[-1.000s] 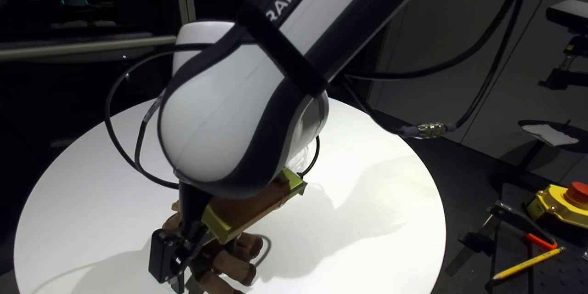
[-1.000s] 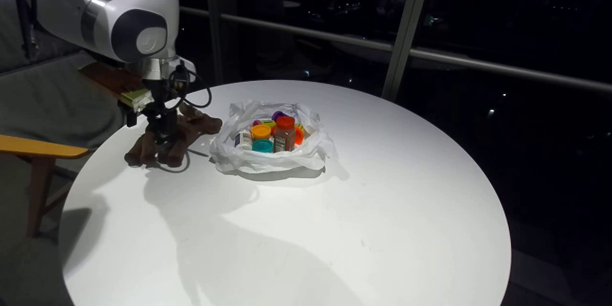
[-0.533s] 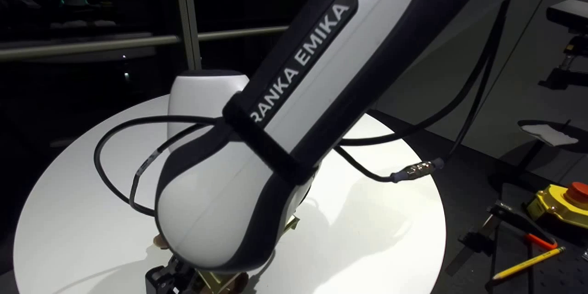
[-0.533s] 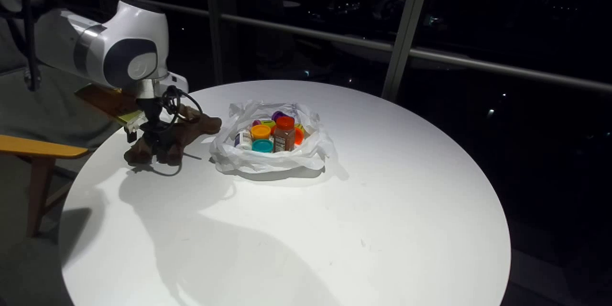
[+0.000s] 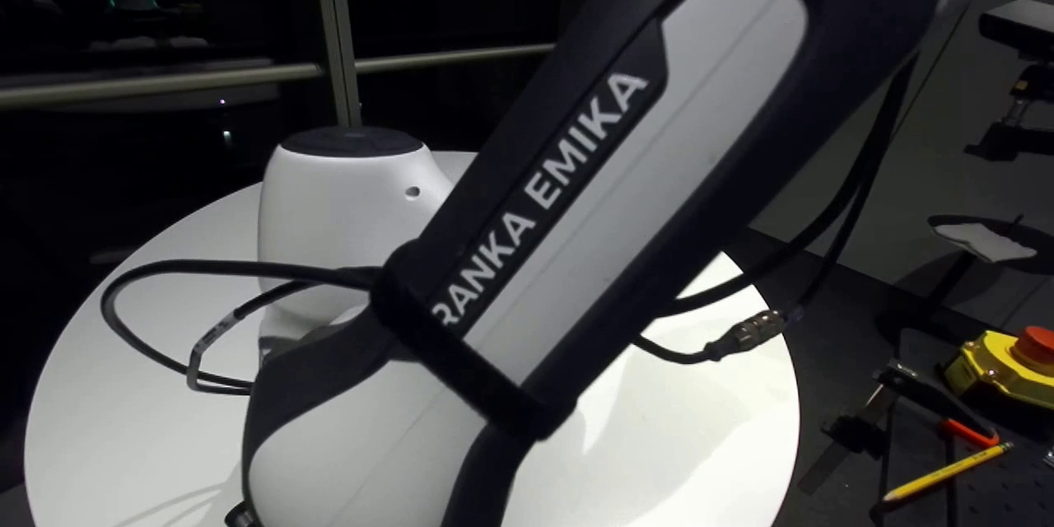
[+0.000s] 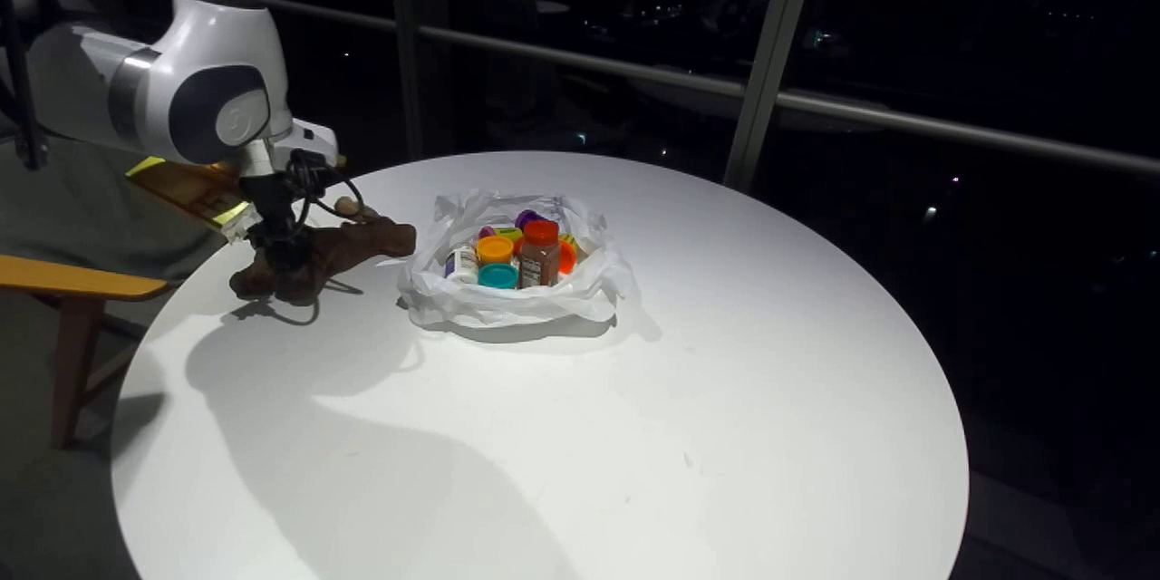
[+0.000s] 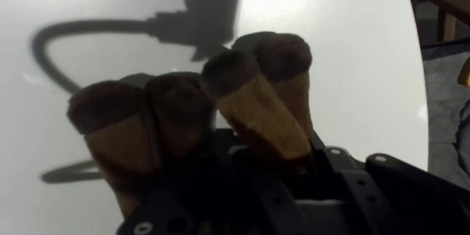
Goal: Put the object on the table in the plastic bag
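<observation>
A brown plush toy (image 6: 362, 243) with stubby dark-ended limbs lies near the left edge of the white table (image 6: 725, 399). My gripper (image 6: 288, 265) reaches down onto it from above. In the wrist view one tan limb (image 7: 264, 121) is pinched between the fingers of the gripper (image 7: 271, 141), and other limbs stick out to the left and behind. The lower finger parts are very dark. Just right of the toy, the white plastic bag (image 6: 480, 310) sits with its mouth spread wide. My arm hides bag and toy in an exterior view, where the table (image 5: 123, 379) shows partly.
Inside the bag are an orange-lidded jar (image 6: 540, 258), a teal-lidded tub (image 6: 497, 276), a white bottle (image 6: 462, 265) and more tubs. A wooden chair arm (image 6: 82, 279) stands beyond the table's left edge. A yellow-orange bar (image 6: 186, 190) is fixed to my wrist.
My arm has come down and shifted left in the exterior view that shows the bag. The gripper has closed around the plush toy, which has moved slightly left. The bag has stayed put.
</observation>
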Available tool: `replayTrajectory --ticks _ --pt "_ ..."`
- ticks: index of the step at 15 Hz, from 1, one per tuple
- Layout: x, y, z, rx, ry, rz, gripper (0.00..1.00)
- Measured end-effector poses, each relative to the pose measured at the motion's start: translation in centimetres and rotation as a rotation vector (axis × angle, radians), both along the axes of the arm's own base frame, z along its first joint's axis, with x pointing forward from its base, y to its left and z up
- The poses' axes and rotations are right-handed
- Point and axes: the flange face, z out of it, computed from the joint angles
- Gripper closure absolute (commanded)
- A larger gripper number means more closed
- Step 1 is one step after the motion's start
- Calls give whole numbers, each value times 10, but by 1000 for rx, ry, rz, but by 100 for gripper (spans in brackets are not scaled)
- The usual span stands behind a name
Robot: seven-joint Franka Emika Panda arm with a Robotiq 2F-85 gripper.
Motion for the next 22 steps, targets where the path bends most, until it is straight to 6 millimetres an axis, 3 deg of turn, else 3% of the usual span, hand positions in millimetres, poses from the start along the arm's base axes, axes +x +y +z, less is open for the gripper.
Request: replayTrajectory --ticks 4,7,13,15,17,22 --pt "0 14 14 -57 -91 -26 90" --pt "7 27 42 -105 -193 -58 90" --pt "24 57 150 -126 -442 -165 90" --pt "38 47 179 -153 -497 -222 91" --pt "56 24 194 -203 -525 -279 91" --pt "98 -62 177 -344 -469 -393 91"
